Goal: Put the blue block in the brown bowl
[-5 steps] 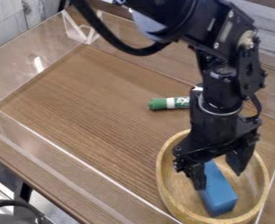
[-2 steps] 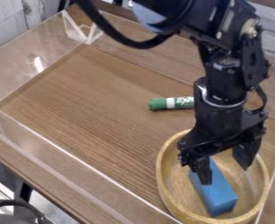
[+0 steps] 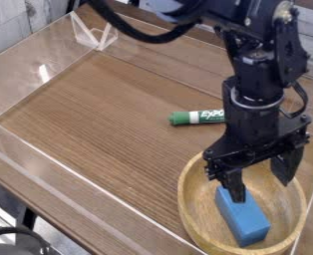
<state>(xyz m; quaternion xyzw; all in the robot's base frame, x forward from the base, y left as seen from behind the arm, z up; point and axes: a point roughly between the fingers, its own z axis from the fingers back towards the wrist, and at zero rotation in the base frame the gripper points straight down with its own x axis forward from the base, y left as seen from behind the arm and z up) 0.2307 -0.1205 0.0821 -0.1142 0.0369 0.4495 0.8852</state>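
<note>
A wood-grain counter (image 3: 106,110) with clear walls: blue block (image 3: 243,217) lies in brown bowl (image 3: 199,229), pincer (image 3: 258,177) spread wide above.

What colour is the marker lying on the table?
The marker is green with a white label, seen best in the camera view, the only one here.

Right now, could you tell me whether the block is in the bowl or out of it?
In. The block lies flat inside the bowl, with the open gripper above it.

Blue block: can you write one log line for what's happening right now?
blue block: lying in brown bowl | end effector: open, above block, not holding | marker: on table
</note>
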